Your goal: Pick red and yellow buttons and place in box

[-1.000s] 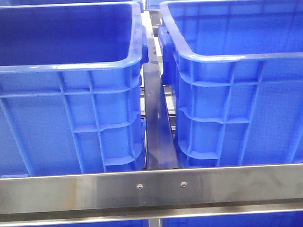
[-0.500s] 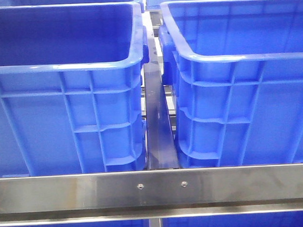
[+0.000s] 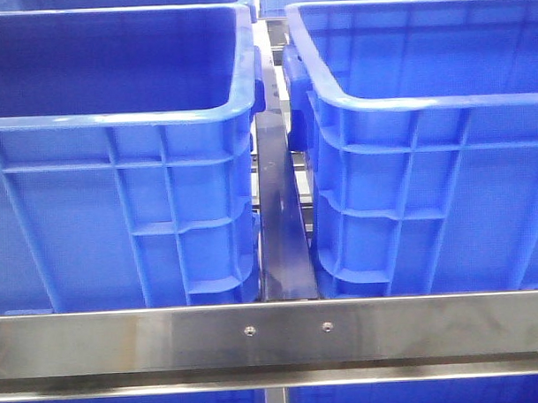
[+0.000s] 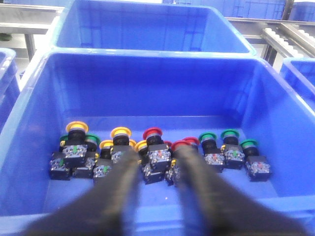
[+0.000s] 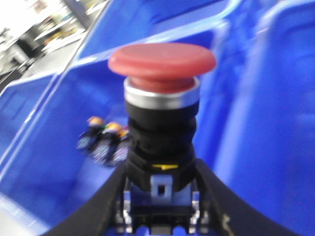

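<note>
In the left wrist view, a blue bin (image 4: 147, 56) holds a row of push buttons: red-capped ones (image 4: 152, 132), yellow-capped ones (image 4: 120, 132) and green-capped ones (image 4: 229, 133). My left gripper (image 4: 157, 158) hangs open just above the middle of the row, with a red button between the lines of its fingers and nothing gripped. My right gripper (image 5: 160, 189) is shut on the black body of a red button (image 5: 161, 60), held upright over a blue box (image 5: 59, 147). A few buttons (image 5: 106, 140) lie blurred on that box's floor. Neither gripper shows in the front view.
The front view shows two tall blue bins, one on the left (image 3: 116, 118) and one on the right (image 3: 424, 99), with a narrow metal gap (image 3: 278, 219) between them and a steel rail (image 3: 273, 329) across the front. More blue bins (image 4: 147, 24) stand behind.
</note>
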Available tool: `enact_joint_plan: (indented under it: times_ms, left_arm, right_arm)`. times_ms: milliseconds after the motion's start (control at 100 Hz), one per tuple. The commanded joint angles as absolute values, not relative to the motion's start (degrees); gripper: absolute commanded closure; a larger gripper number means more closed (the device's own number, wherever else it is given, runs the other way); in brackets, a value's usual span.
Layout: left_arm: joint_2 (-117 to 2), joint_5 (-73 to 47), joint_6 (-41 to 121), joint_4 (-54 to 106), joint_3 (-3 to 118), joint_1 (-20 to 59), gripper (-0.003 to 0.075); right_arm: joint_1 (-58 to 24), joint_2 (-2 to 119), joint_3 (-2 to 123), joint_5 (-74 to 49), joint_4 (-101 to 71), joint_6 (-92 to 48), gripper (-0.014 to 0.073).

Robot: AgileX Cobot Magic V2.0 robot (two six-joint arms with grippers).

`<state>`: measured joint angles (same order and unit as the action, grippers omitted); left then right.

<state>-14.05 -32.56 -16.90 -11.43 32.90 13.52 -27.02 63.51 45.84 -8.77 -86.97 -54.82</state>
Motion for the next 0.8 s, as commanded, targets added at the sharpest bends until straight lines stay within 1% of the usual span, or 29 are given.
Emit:
enact_joint_plan:
  times_ms: [0,260,440,580,710,790]
  left_arm:
    - [-14.38,-28.94,-16.92,-12.03,34.39,13.43,0.0738]
    - [-14.38,-28.94,-16.92,-12.03,34.39,13.43,0.0739]
    - [-14.38,-28.83,-16.92,-12.03,34.39,13.43,0.0739]
    - [-14.38,-28.83,-16.92,-12.03,34.39,13.43,0.0739]
    - [-14.38,-28.83,-16.92,-12.03,34.39,13.43,0.0739]
    - [-14.38,-28.83,-16.92,-12.03,34.39,13.43,0.0739]
  right_arm:
    - [-22.86,62.52,48.05,-10.47,-88.24,-55.78,0.0567]
    - [-7.32,63.95,48.05,-17.29,-92.95,-55.78,0.0567]
    - [0.87,71.1,48.33,-24.28,-95.88,-55.78,0.0567]
    - [4.14,79.4,50.3,-30.91,-98.98,-55.78,0.0567]
    - [4.52,87.33,53.71,-35.98,-100.66,-55.78,0.0567]
    - [4.52,91.19,56.14,-37.07,-101.8,-55.78,0.0567]
